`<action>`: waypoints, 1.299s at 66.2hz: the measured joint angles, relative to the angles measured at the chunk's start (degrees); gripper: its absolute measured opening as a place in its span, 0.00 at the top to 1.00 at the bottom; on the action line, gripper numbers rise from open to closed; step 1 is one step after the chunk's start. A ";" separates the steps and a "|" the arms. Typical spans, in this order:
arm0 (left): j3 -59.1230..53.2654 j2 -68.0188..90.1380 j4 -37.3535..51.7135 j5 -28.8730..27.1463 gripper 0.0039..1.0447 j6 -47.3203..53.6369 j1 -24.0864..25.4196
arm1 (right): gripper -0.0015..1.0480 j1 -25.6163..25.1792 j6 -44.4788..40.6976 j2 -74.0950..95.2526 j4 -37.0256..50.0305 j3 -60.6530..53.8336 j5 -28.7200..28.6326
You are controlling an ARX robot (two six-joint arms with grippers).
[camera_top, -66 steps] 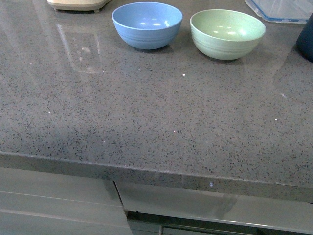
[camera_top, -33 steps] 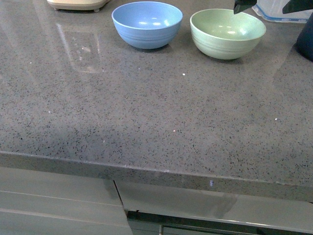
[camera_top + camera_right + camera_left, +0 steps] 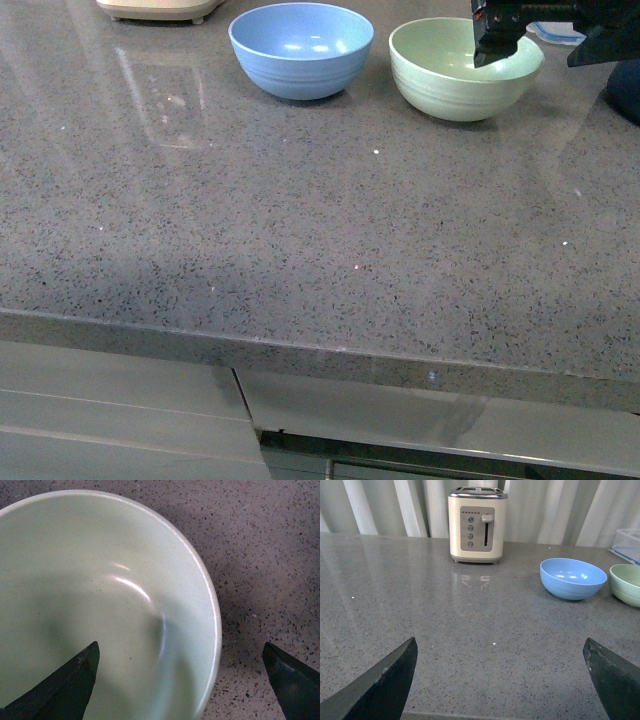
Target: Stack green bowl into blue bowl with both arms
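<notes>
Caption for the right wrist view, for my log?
Open right gripper straddles the rim of the green bowl, one finger over it, one over the counter.

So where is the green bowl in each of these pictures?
Front view: green bowl at upper right, just right of the blue bowl.
Left wrist view: green bowl beside the blue bowl, cut by the frame edge.
Right wrist view: green bowl close up, filling most of the picture.
Shared landmark: the speckled grey countertop.
</notes>
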 joint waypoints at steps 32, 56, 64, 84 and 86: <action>0.00 0.00 0.00 0.00 0.06 0.02 0.00 | 0.61 0.15 0.63 1.68 -0.26 0.42 -0.50; 0.00 0.00 0.00 0.00 0.06 0.02 0.00 | 0.99 -0.22 2.97 -1.86 -0.09 -1.64 -0.55; 0.00 0.00 0.00 -0.02 0.06 0.02 0.00 | 0.99 -0.90 3.13 -2.03 -0.28 -2.19 -0.66; 0.00 0.00 0.00 -0.02 0.06 0.00 0.00 | 0.99 -2.45 3.21 -2.67 -1.75 -1.92 -0.74; 0.00 0.00 0.00 -0.02 0.06 0.00 0.00 | 0.99 -2.54 3.13 -2.67 -1.95 -1.75 -0.74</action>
